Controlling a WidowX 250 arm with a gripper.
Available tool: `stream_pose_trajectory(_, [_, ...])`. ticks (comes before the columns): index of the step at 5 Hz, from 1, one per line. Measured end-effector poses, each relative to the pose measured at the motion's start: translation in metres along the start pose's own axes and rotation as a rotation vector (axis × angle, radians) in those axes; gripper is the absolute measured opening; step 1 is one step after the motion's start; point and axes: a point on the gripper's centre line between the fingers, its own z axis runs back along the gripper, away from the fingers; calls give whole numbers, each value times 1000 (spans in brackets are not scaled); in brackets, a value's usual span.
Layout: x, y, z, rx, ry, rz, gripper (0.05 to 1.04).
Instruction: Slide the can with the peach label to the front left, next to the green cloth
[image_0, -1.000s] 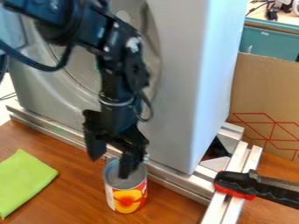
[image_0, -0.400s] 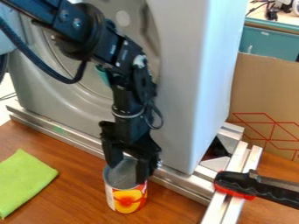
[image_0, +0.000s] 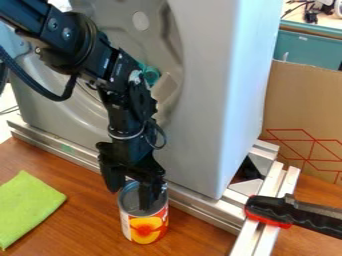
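Note:
The black gripper (image_0: 129, 197) hangs over the can, pointing down, with its two fingers spread apart. Its right finger overlaps the mouth of the can, while the left finger stands by the can's upper left rim. Below it, the open can (image_0: 145, 227) stands upright on the wooden surface, with a fruit picture on its label. Whether the fingers touch the can I cannot tell. A green cloth (image_0: 28, 207) lies flat to the left.
Behind the can rises a large grey appliance panel (image_0: 207, 100), with a metal rail (image_0: 192, 204) along its foot. At the lower right a black-and-red clamp handle (image_0: 280, 212) crosses the metal frame. A cardboard box (image_0: 304, 105) stands behind at right.
Over the last second the gripper shifted right and down, then back left to over the can's left part. The can and cloth stayed put.

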Motion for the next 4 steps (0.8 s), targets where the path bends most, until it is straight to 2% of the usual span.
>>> stream_pose_trajectory(3, [-2,7,-10,-2,2,18,1001])
stream_pose_trajectory(4, [-13,6,-11,-8,77,23,1001])
